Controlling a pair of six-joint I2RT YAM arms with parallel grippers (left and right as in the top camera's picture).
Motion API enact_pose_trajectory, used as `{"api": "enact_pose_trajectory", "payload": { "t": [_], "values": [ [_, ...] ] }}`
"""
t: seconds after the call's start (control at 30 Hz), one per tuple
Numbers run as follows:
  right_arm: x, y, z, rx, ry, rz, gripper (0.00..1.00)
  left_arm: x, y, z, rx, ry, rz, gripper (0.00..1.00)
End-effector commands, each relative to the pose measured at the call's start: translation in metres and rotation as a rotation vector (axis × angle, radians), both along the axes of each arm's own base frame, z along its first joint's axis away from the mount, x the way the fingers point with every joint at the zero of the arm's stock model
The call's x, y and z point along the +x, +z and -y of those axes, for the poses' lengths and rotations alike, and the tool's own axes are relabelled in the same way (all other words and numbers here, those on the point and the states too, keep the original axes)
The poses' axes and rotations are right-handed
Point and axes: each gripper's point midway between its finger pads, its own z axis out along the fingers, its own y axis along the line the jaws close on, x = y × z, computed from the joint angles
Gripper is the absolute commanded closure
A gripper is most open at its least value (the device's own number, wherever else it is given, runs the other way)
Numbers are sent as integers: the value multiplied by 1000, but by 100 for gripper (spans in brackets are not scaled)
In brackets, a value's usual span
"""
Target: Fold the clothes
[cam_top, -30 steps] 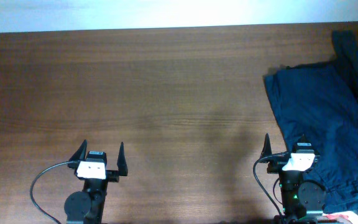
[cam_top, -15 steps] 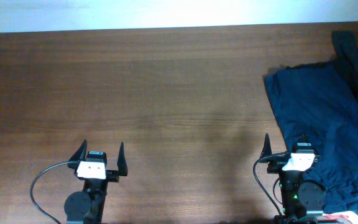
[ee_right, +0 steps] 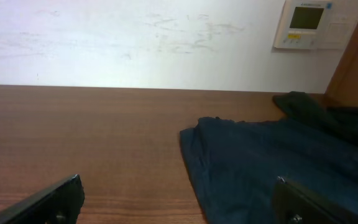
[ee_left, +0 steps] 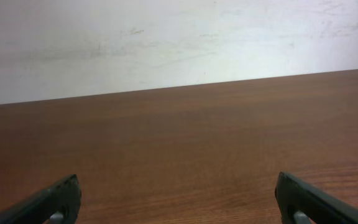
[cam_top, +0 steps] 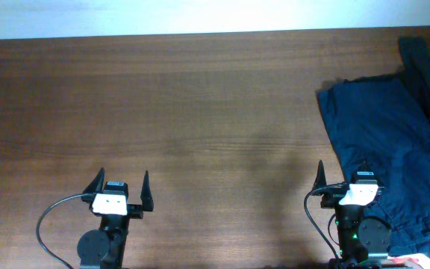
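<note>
A dark blue garment [cam_top: 383, 134] lies rumpled on the right side of the wooden desk [cam_top: 200, 104]. It runs from the near edge toward the far edge and is cut off at the right. The right pincer [cam_top: 342, 175], apart and empty, sits just beside its near-left edge. The left pincer [cam_top: 122, 178], likewise apart and empty, is well away. A darker cloth [cam_top: 416, 56] behind the garment is hard to identify.

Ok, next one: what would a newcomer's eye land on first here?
The crumpled dark blue garment heaped at the right edge, ahead of the right arm, stands out against the brown wooden table. Next come the left pincer and the right pincer, both open at the near edge and holding nothing.
</note>
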Motion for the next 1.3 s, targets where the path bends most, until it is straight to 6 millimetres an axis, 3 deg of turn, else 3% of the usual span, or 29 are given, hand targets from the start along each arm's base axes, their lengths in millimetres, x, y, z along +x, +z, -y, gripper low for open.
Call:
{"api": "enact_pose_trajectory", "payload": {
  "t": [0.0, 0.13, 0.23, 0.47, 0.6, 0.7, 0.77, 0.83, 0.9, 0.97, 1.1, 1.2, 1.27],
  "values": [
    [0, -3, 0, 13, -1, -6, 2, 0, -2, -2, 0, 7, -4, 1],
    [0, 1, 0, 66, 0, 14, 2, 0, 1, -2, -50, 11, 1, 1],
    [-2, 8, 4, 82, -26, 12, 1, -1, 16, -2, -54, 11, 18, 1],
    [6, 11, 11, 82, -74, -209, 1, 14, 40, -1, -47, 14, -84, 1],
    [31, 17, 10, 87, -72, -445, 1, 39, 44, 10, -44, -32, -298, 1],
    [69, 15, 12, 89, -81, -692, 1, 66, 38, 17, -46, -59, -513, 1],
    [93, 10, 13, 90, -84, -785, 1, 74, 24, 22, -50, -75, -646, 1],
    [119, -7, 15, 11, -48, -830, 0, 77, 1, 22, -49, -70, -757, 1],
    [134, -32, 22, -6, -80, -865, 7, 78, -8, 27, -61, -96, -789, 1],
    [149, -69, 29, -23, -108, -916, 19, 78, -13, 27, -62, -95, -805, 1],
    [172, -131, 38, -50, -150, -963, 32, 78, -13, 27, -62, -96, -805, 1],
    [169, -147, 57, -116, -251, -991, 37, 78, -13, 27, -62, -96, -805, 1],
    [167, -157, 63, -138, -281, -1010, 55, 78, -13, 27, -62, -96, -805, 1]
  ]
}}
